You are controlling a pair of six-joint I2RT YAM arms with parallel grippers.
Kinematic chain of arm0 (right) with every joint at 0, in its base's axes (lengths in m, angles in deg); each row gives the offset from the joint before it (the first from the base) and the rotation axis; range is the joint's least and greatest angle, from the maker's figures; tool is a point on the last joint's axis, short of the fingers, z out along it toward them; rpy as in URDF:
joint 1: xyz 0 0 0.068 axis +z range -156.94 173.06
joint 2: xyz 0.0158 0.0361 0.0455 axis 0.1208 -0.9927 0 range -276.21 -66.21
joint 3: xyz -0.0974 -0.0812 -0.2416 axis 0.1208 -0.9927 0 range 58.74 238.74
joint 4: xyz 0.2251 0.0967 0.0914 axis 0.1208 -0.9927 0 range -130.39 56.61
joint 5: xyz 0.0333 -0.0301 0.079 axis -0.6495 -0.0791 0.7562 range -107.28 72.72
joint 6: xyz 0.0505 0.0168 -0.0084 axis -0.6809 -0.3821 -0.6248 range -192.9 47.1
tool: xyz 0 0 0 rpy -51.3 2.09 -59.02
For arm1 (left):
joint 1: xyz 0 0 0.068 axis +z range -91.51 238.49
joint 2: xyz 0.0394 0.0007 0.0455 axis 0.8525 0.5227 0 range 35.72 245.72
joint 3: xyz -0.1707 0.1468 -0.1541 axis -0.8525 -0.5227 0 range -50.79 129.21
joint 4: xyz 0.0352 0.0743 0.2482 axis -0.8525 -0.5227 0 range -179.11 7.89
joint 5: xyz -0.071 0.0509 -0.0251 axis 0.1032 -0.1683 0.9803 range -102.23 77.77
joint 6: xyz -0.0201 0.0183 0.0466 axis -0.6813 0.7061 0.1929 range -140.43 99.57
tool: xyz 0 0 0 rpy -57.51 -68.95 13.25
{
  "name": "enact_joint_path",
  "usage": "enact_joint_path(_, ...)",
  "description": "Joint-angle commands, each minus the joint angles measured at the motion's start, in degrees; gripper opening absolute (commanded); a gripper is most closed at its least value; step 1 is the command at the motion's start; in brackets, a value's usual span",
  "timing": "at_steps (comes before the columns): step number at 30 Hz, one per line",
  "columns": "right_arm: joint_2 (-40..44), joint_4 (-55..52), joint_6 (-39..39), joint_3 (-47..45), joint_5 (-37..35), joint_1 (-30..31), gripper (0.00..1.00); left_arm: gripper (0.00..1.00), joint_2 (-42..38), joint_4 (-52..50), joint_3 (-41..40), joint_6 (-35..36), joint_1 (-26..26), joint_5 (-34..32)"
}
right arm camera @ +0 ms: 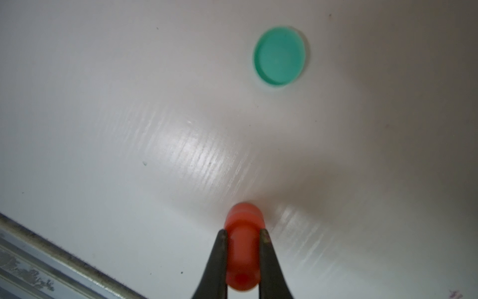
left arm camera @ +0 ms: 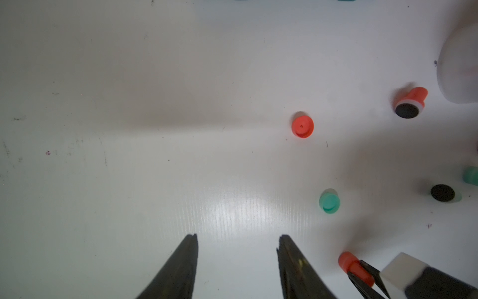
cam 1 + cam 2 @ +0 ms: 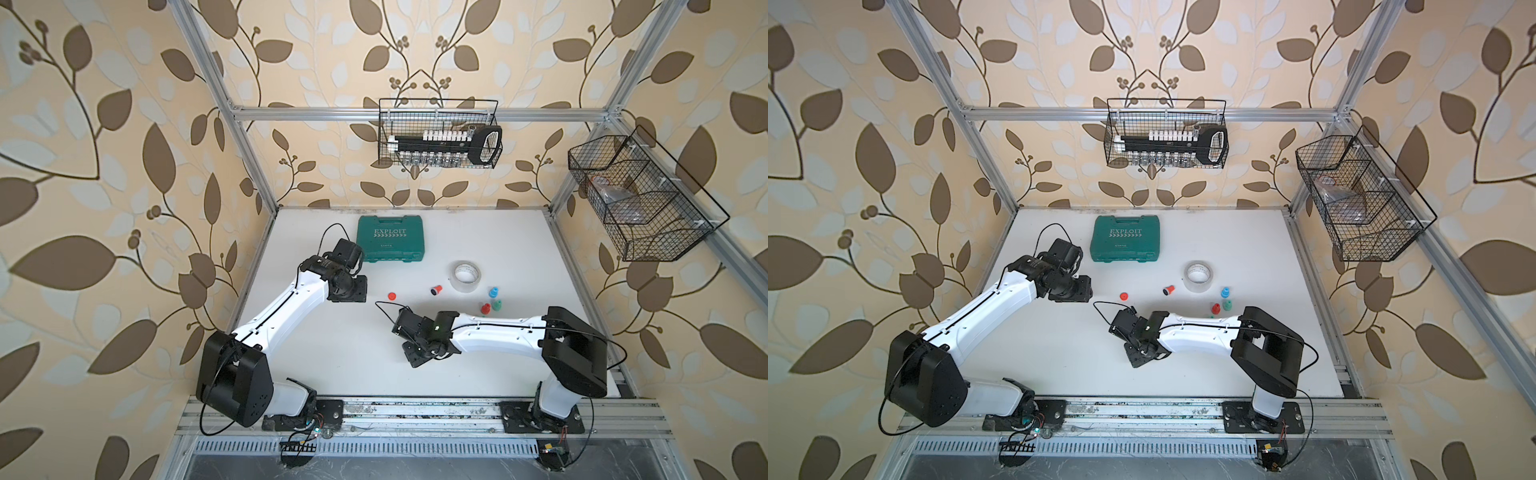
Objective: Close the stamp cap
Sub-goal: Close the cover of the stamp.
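The right gripper (image 1: 243,234) is clamped on a small red stamp (image 1: 243,246), its two black fingers pressed against the stamp's narrow waist while the wider end sticks out past the fingertips above the white desk (image 3: 332,353). The left gripper (image 2: 238,236) stands about half open with nothing between its fingers, hovering over bare desk. A loose red cap (image 3: 391,296) sits flat on the desk, just to the right of the left wrist in both top views and well apart from either gripper. Further right, an uncapped red stamp (image 3: 436,290) lies on its side with its black pad exposed, near a roll of pale tape (image 3: 467,276). A teal cap (image 1: 280,55) lies on the desk not far beyond the held stamp. Three more stamps stand upright close together by the right forearm: a blue stamp (image 3: 493,292), a green stamp (image 3: 496,305) and a second red stamp (image 3: 484,308). At the back of the desk lies a closed green case (image 3: 390,244), lettered "EXPLOIT" in white over a row of chevrons; the smaller print beneath is too small to read.
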State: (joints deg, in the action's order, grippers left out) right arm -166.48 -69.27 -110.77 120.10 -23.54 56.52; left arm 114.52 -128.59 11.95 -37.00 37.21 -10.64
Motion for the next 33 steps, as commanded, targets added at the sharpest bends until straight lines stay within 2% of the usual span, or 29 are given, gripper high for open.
enact_joint_path(1, -4.5, -15.6, 0.0, -4.6, -1.0, -1.8, 0.00, 0.53, -1.5, -0.4, 0.1, 1.3, 0.4, 1.6)
enact_joint_path(6, -2.3, -14.2, 0.2, -6.5, -1.0, -4.8, 0.00, 0.53, -1.4, -0.5, 0.3, 1.8, 0.4, 2.3)
enact_joint_path(10, -4.5, -8.8, 0.9, -9.7, 2.7, -6.4, 0.00, 0.53, -1.9, -0.5, 0.1, 1.9, 0.5, 2.3)
enact_joint_path(16, -9.2, -9.2, 2.1, -10.2, 4.8, -6.4, 0.00, 0.53, -2.6, -0.6, -0.2, 1.8, 0.4, 1.8)
enact_joint_path(21, -11.8, -11.3, 1.5, -10.3, 3.2, -6.4, 0.00, 0.53, -2.8, -0.8, -0.2, 1.7, 0.4, 1.6)
enact_joint_path(29, -16.6, -9.7, 0.4, -10.4, 4.6, -4.9, 0.00, 0.53, -2.6, -0.7, -0.4, 1.7, 0.5, 1.9)
enact_joint_path(33, -15.7, -11.1, 1.3, -8.9, 3.5, -5.0, 0.00, 0.54, -2.6, -0.7, -0.3, 1.7, 0.5, 1.8)
